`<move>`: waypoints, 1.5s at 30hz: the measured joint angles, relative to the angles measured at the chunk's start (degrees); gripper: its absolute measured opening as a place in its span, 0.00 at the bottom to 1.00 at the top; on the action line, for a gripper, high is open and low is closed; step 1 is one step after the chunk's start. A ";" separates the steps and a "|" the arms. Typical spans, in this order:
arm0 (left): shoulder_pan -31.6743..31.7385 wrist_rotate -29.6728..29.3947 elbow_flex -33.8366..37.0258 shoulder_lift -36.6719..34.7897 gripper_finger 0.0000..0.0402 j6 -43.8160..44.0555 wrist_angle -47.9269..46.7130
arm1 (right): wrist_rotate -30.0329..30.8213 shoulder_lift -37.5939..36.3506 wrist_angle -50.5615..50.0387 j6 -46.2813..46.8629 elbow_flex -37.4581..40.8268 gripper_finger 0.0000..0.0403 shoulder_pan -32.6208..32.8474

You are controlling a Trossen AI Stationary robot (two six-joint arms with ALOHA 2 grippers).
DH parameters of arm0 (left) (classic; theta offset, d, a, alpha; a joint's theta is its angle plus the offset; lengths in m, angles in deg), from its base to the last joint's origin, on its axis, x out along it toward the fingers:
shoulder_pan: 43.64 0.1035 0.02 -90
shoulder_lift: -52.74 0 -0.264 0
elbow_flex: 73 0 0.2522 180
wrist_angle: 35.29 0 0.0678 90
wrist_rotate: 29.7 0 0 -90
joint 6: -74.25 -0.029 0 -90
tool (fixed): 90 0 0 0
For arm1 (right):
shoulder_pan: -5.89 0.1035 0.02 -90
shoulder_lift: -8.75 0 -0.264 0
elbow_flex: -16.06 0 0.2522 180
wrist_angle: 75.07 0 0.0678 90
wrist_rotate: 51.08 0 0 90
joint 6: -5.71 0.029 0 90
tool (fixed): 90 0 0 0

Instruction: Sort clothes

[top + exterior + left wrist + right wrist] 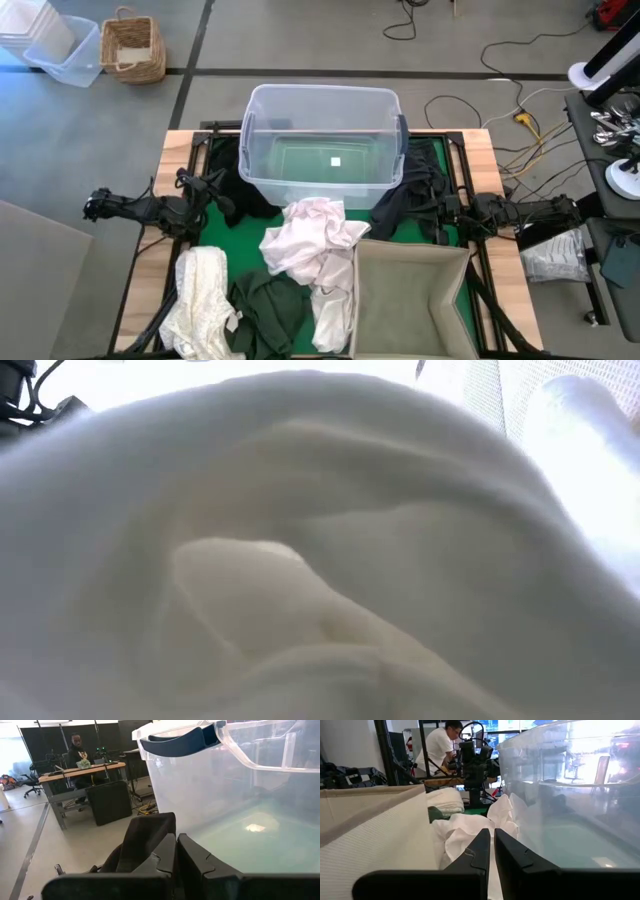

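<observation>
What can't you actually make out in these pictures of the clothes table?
- Low view: pale cloth right against the camera hides the whole table.
- High view: the beige fabric box is cut off by the bottom edge, as is the cream garment.
- High view: black clothes lie partly behind the clear tub.
- Left wrist view: the person's doings are too small to tell.

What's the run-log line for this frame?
phase: pre-grasp | left gripper: shut, empty, left of clear tub | right gripper: shut, empty, right of tub | clothes: unsorted on table | tub, beige box: empty
</observation>
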 joint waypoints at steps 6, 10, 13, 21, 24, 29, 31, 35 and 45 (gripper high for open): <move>0.00 0.44 0.00 -0.02 0.00 2.48 0.01 | 0.14 -0.01 0.04 -4.04 0.00 0.04 -0.02; 0.00 4.39 0.00 -0.02 0.00 7.73 0.42 | 0.15 0.00 1.06 -4.35 0.00 0.04 -0.02; 0.00 6.11 -0.04 -0.02 0.00 8.16 3.06 | 0.13 0.00 3.38 -4.00 0.00 0.04 -0.02; -0.04 10.05 -0.08 -0.02 0.00 6.82 8.74 | 0.07 0.00 7.76 -2.73 -0.81 0.04 -0.02; -0.04 10.05 -0.09 -0.02 0.00 5.26 12.55 | -0.07 0.00 7.74 -1.52 -1.55 0.04 -0.02; -0.02 10.05 -0.07 -0.02 0.00 -1.21 19.91 | -0.13 0.00 7.36 0.67 -3.71 0.04 0.00; -0.02 10.03 -0.07 -0.02 0.00 -1.75 21.17 | -0.13 -0.01 7.13 1.05 -4.55 0.04 -0.01; 0.00 10.05 -0.04 -0.02 0.00 -4.45 24.49 | -0.13 0.00 6.04 0.41 -6.29 0.04 0.00; 0.00 10.05 0.00 -0.02 0.00 1.02 30.87 | -0.13 0.00 5.99 -0.52 -8.24 0.04 -0.02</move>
